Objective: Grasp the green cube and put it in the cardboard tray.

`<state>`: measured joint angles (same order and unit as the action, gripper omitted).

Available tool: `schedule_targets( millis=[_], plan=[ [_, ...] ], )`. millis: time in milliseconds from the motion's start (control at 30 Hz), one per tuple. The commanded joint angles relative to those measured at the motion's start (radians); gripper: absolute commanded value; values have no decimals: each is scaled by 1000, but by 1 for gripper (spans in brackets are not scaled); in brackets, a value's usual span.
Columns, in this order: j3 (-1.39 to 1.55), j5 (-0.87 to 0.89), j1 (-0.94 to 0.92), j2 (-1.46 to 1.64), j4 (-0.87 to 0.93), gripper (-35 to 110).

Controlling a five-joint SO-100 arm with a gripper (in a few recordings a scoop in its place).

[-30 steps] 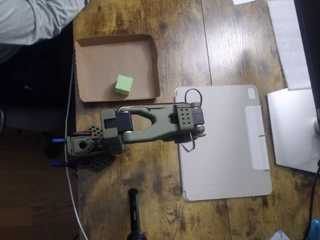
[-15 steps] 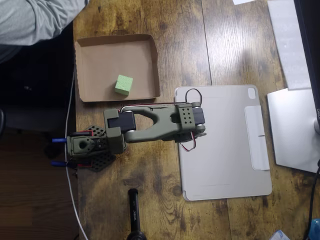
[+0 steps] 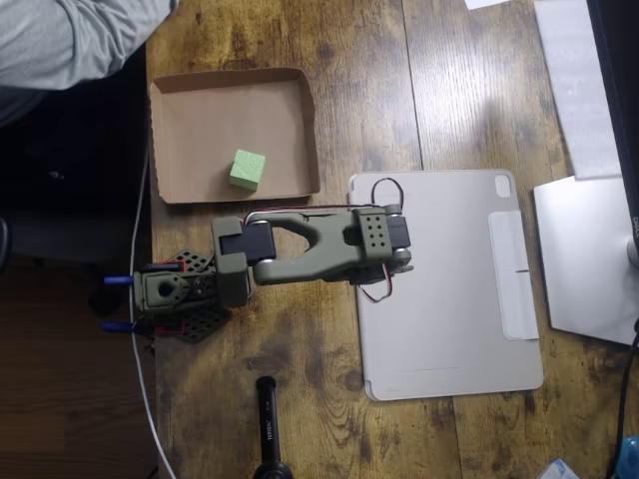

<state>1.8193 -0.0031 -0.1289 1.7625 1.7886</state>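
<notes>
One green cube (image 3: pixel 247 169) lies inside the cardboard tray (image 3: pixel 180 110), near its lower right corner; we cannot tell our gripper's jaw state.

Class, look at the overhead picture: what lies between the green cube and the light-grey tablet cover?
In the overhead view, the cardboard tray's right wall and a strip of bare wooden table separate the green cube from the tablet cover.

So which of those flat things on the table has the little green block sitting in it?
The cardboard tray at upper left: brown with low walls, holding the green cube. The light-grey tablet cover to its right has no block in it.
</notes>
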Motion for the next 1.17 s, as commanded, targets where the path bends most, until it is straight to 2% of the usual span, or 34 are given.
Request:
schedule_targets(
  millis=[0,1133],
  plan=[
    [0,-5,3,14,12,6],
    [-2,5,-23,55,11,6]
  ],
)
